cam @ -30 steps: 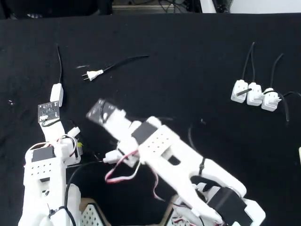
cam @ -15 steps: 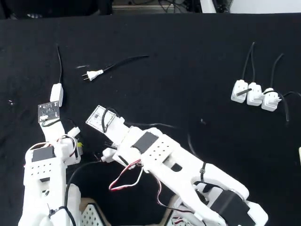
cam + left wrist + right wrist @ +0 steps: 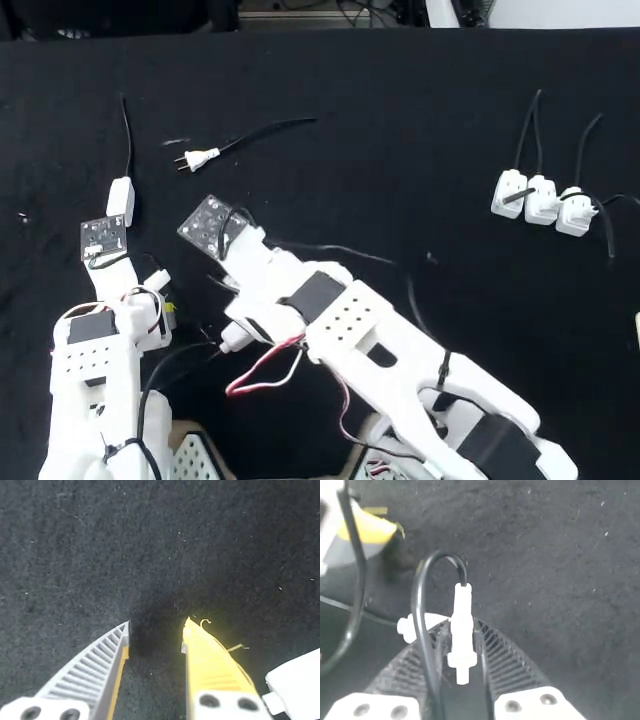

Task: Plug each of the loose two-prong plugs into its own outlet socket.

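Observation:
My right gripper is shut on a white two-prong plug whose black cord loops up and back past the fingers. In the high view this plug is low over the cloth, just right of my left gripper. My left gripper stands open over bare black cloth with nothing between its grey and yellow fingers. A second loose plug lies at the far left with its cord trailing right. A single white outlet socket lies to the left, near the left arm.
Three white sockets sit in a row at the far right, with black cords running from them. The black cloth covers the whole table. The right arm's cable trails right across the middle. The left arm's yellow finger is close to my right gripper.
The right arm has shifted with the plug still held; its wrist board moved slightly away from the front edge and the trailing cord moved with it. The left arm has stayed still.

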